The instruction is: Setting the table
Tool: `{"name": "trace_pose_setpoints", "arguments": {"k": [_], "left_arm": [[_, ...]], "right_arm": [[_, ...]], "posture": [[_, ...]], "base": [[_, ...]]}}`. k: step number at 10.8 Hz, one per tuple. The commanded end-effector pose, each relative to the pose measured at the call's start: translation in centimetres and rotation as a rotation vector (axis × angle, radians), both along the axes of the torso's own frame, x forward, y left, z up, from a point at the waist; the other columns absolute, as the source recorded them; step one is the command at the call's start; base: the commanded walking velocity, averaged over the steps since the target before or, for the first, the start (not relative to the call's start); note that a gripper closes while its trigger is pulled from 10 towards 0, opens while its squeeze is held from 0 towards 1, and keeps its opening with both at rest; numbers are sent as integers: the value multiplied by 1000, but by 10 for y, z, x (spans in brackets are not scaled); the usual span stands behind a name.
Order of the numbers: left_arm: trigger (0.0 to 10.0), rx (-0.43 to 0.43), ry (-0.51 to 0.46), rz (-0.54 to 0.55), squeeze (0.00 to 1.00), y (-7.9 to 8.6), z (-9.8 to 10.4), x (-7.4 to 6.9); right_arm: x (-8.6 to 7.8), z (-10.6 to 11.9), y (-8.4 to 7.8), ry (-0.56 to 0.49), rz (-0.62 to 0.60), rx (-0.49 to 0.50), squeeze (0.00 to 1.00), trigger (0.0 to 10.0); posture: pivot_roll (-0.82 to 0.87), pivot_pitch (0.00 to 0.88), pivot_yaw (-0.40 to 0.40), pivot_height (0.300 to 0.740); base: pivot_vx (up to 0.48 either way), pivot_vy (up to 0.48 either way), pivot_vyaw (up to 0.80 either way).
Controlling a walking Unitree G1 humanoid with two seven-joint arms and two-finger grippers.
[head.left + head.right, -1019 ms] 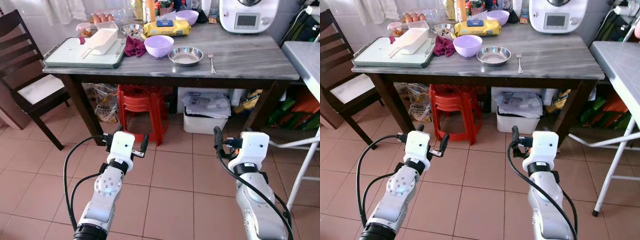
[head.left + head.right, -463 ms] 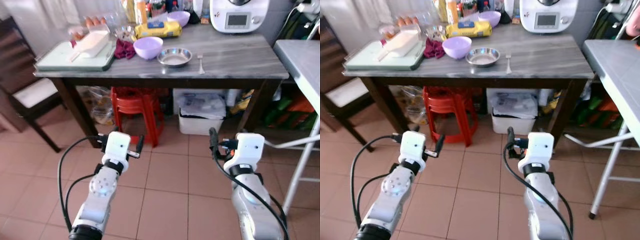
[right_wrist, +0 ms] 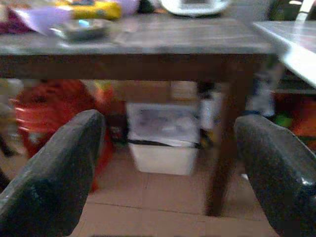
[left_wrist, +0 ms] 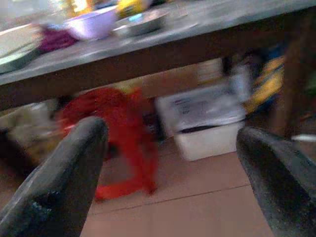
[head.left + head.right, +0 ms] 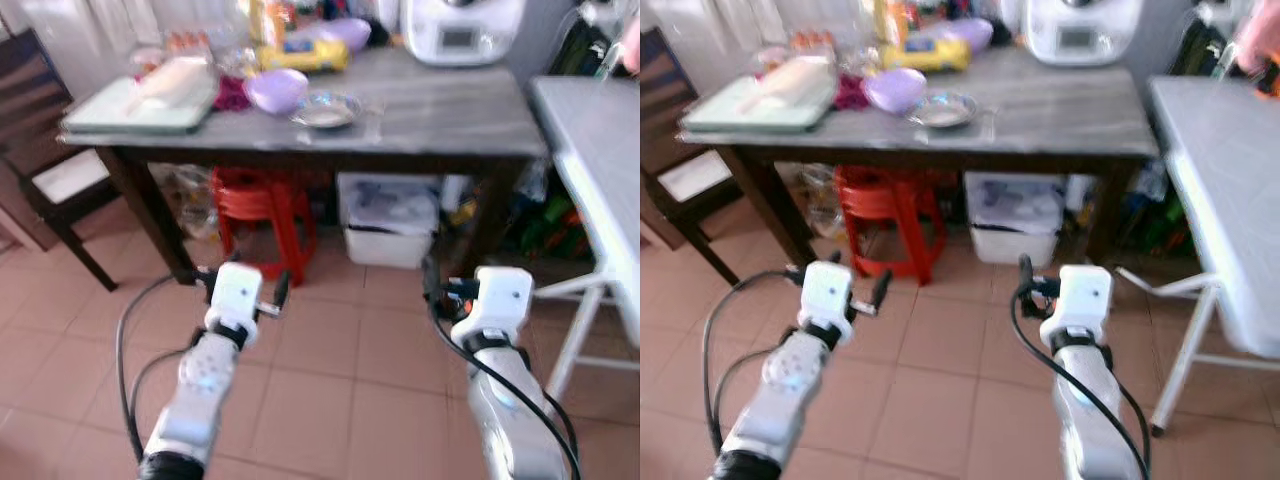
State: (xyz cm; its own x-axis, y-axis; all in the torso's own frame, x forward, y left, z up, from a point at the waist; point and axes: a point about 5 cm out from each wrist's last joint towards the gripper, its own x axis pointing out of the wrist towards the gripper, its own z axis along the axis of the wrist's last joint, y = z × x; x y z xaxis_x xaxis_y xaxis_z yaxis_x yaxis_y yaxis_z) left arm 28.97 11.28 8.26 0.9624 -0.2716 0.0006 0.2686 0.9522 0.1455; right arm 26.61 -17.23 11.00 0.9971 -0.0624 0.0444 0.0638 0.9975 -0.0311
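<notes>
Terracotta floor tiles (image 5: 330,390) lie before a grey marble-topped table on dark wooden legs (image 5: 440,105); the head views are motion-blurred. On the tabletop, towards its left half: a lilac plastic bowl (image 5: 275,90), and just beside it to the right a shallow stainless-steel dish (image 5: 325,110). A pale green rectangular tray (image 5: 140,112) occupies the left end, and a white kitchen appliance (image 5: 462,25) stands at the back. Under the table sit a red plastic stool (image 5: 262,215) and a white storage box (image 5: 400,225). A dark wooden chair (image 5: 40,150) stands to the left. Left gripper (image 5: 240,285) and right gripper (image 5: 450,290) are both raised above the floor, well short of the table, fingers spread apart and empty.
</notes>
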Motion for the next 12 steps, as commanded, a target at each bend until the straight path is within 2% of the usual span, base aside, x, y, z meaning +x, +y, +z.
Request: {"name": "trace_pose_setpoints", "arguments": {"k": [1,12], "left_arm": [[10000,19,-9,0,0,5,3,2],[10000,20,-4,-27,0,2,4,1]], "right_arm": [[1,6,4,-27,2,6,0,10000],[-1,5,4,-24,-14,16,0,10000]], "posture": [[-98,66,87,740],[-99,82,99,740]], "base": [[0,-311,0],[0,-316,0]]}}
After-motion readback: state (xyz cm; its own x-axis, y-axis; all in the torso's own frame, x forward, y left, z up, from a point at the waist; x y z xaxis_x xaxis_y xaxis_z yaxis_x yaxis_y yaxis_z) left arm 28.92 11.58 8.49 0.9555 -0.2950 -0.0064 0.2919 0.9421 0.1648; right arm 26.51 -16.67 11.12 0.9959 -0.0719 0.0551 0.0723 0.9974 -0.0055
